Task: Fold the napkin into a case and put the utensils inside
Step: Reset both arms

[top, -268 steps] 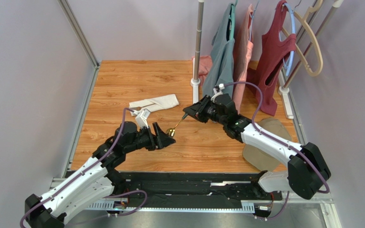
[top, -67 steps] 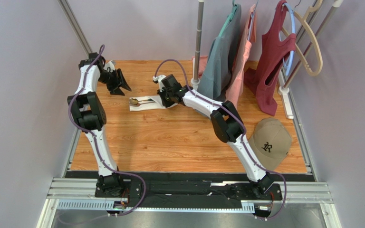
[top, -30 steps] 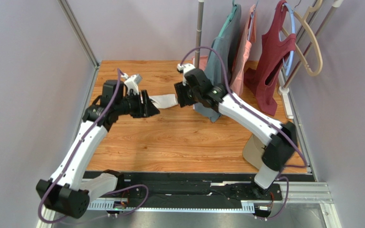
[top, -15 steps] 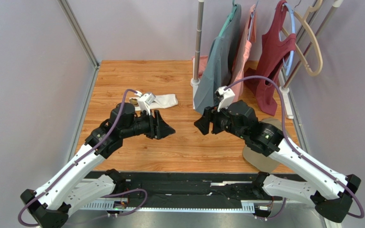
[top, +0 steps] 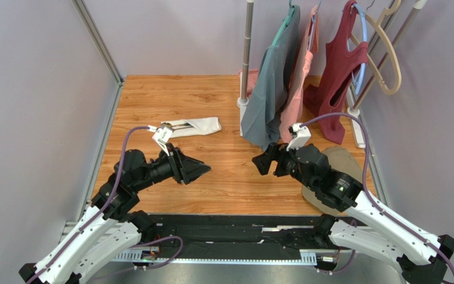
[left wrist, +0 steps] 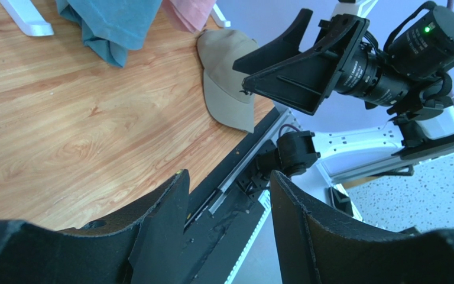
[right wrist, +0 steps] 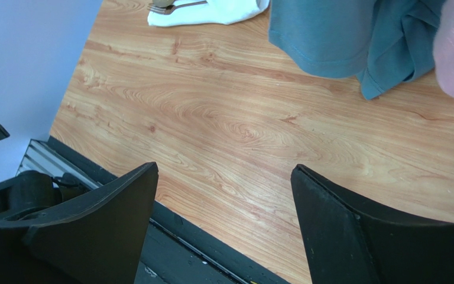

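The white napkin [top: 195, 126] lies folded into a long case at the back left of the wooden table, and it also shows at the top of the right wrist view [right wrist: 211, 12]. The utensils [right wrist: 173, 5] stick out of its left end with their gold heads showing; from above, my left wrist partly hides that end. My left gripper [top: 203, 170] hovers open and empty over the table's near middle, pointing right [left wrist: 228, 177]. Facing it, my right gripper [top: 260, 163] is wide open and empty [right wrist: 224, 168]. Both grippers are well clear of the napkin.
A tan cap [top: 344, 158] lies at the right under my right arm and shows in the left wrist view [left wrist: 229, 77]. Shirts hang on a rack [top: 246, 53] at the back; a teal one [top: 268, 89] reaches the table. A black rail [top: 229, 220] borders the near edge.
Both arms have drawn back from the napkin toward the near edge and now face each other. The right gripper's jaws have spread wider.
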Action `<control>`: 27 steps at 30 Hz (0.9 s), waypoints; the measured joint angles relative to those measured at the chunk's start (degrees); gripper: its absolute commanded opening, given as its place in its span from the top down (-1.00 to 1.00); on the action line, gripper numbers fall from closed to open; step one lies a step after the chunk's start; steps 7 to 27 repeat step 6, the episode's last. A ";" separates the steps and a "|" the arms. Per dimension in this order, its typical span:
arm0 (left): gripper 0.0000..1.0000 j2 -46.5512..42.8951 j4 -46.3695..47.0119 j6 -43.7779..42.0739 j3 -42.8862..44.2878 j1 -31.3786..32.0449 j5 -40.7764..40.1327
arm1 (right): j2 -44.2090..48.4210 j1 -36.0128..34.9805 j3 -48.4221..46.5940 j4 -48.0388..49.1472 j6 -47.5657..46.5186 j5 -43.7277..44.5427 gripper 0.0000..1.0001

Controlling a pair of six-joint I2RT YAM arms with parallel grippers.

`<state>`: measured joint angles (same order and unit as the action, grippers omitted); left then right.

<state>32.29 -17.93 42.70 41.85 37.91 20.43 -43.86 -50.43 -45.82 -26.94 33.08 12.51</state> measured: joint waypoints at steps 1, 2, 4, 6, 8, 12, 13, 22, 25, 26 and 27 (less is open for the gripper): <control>-0.23 -0.59 1.16 0.74 -0.96 0.00 0.02 | 0.90 0.00 0.61 0.02 0.70 0.68 -0.82; -0.23 -0.74 1.92 1.27 -1.70 0.00 0.02 | 1.64 0.00 1.18 -0.02 1.40 1.18 -0.99; -0.23 -0.44 3.02 2.27 -2.69 0.00 0.02 | 3.30 0.00 2.56 0.00 2.51 1.86 -1.00; -0.23 0.07 3.69 2.97 -3.15 0.00 0.09 | 5.64 0.00 4.35 0.02 2.99 2.16 -1.00; -0.23 0.07 3.69 2.97 -3.15 0.00 0.09 | 5.64 0.00 4.35 0.02 2.99 2.16 -1.00; -0.23 0.07 3.69 2.97 -3.15 0.00 0.09 | 5.64 0.00 4.35 0.02 2.99 2.16 -1.00; -0.23 0.07 3.69 2.97 -3.15 0.00 0.09 | 5.64 0.00 4.35 0.02 2.99 2.16 -1.00; -0.23 0.07 3.69 2.97 -3.15 0.00 0.09 | 5.64 0.00 4.35 0.02 2.99 2.16 -1.00; -0.23 0.07 3.69 2.97 -3.15 0.00 0.09 | 5.64 0.00 4.35 0.02 2.99 2.16 -1.00; -0.23 0.07 3.69 2.97 -3.15 0.00 0.09 | 5.64 0.00 4.35 0.02 2.99 2.16 -1.00; -0.23 0.07 3.69 2.97 -3.15 0.00 0.09 | 5.64 0.00 4.35 0.02 2.99 2.16 -1.00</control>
